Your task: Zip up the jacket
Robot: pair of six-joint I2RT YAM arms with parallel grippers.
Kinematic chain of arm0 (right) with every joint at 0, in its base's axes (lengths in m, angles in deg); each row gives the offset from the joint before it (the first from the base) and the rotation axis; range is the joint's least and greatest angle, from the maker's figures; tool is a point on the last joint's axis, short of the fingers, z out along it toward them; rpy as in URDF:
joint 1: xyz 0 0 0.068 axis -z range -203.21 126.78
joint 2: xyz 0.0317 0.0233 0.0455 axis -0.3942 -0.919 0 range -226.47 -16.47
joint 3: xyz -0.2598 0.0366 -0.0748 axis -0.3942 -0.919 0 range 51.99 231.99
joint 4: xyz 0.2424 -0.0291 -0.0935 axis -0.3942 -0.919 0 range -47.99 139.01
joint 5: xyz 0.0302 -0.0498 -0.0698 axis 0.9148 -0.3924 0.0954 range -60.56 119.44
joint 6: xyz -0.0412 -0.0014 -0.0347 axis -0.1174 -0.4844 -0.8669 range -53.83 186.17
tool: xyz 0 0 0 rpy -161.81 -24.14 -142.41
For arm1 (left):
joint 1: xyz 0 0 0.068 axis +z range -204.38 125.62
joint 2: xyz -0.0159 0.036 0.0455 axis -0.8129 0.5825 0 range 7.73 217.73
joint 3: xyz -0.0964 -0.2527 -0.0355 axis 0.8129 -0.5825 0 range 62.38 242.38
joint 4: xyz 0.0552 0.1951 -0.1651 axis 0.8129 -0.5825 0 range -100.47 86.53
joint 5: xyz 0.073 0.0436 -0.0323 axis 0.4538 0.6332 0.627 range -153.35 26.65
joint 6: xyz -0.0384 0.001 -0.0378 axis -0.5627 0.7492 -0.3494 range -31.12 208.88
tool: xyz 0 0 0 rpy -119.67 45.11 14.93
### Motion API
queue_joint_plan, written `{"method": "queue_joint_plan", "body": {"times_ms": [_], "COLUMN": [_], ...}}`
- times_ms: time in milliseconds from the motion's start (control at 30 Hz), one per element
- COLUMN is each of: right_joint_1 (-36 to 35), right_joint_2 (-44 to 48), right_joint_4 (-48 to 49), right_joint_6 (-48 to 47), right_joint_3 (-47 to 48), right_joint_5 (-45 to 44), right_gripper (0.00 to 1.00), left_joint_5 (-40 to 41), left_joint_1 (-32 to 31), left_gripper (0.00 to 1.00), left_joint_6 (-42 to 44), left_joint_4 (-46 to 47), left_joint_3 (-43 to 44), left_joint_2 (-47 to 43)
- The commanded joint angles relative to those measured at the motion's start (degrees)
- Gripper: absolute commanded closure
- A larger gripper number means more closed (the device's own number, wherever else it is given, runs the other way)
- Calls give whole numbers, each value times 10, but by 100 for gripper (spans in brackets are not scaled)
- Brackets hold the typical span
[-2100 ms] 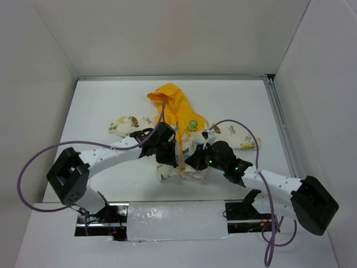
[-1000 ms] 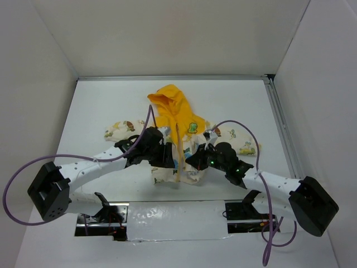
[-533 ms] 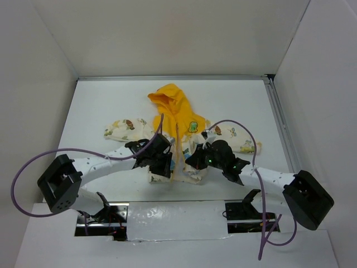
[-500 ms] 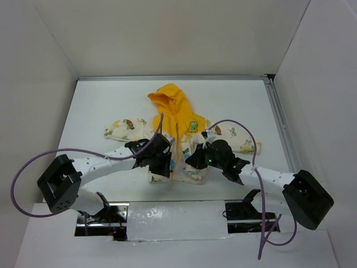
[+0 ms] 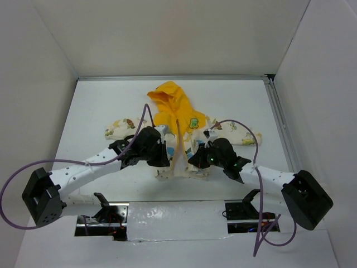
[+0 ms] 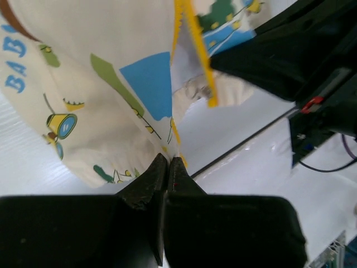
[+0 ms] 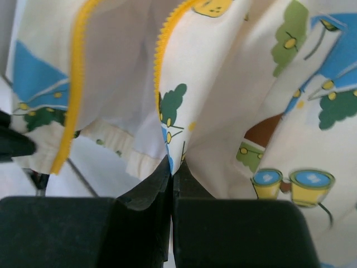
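Top external view showed the jacket (image 5: 179, 117) lying on the table (image 5: 106, 100), hood toward twelve o'clock, hem toward six, its front unzipped. My left gripper (image 6: 168, 166) was pinched shut on one front panel's bottom corner, right at its yellow edge, near seven o'clock of the garment. My right gripper (image 7: 171, 166) was closed tight on the other panel's lower edge, near five o'clock. The two yellow zip edges (image 7: 158, 56) lay apart between them.
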Motion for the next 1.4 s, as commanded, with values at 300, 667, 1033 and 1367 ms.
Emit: {"method": "queue_joint_plan", "body": {"times_ms": [300,667,1033,1367], "right_joint_1": [-68,-67,-68,-67], "right_joint_2": [92,141,174,184], "right_joint_4": [248,348,306,277], "right_joint_6": [35,12,-43,-57], "right_joint_3": [-49,-43,-25,-27], "right_joint_5": [13,-24,-3,26], "right_gripper": [100,100,100,100], "left_joint_5": [-26,3,-14,-198], "left_joint_1": [0,0,35,113], "left_gripper": [100,100,100,100], "left_joint_6": [-53,-46,-42,-24], "left_joint_4": [199,313,293,381], "left_joint_3": [-17,-56,-67,-109], "left_joint_2": [-40,-146,-143,-140]}}
